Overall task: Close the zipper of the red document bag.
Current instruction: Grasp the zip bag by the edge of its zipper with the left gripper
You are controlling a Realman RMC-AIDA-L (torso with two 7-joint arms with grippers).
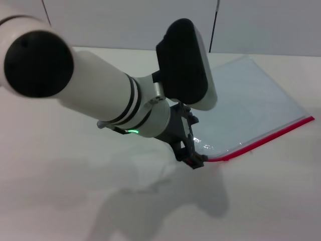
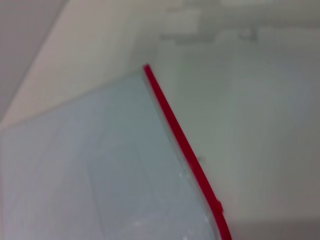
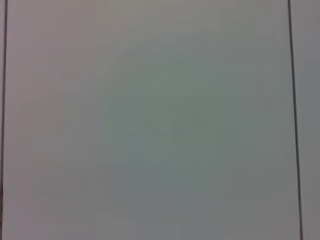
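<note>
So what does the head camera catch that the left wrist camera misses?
Only the head view shows the left arm itself, with its tool in the air by the near end of the zipper, and most of the red document bag lying flat on the white table. Only the left wrist view shows the zipper close up along its length, with a small bump near one end. Both share the bag, its red strip and the table. The right arm appears in neither.
</note>
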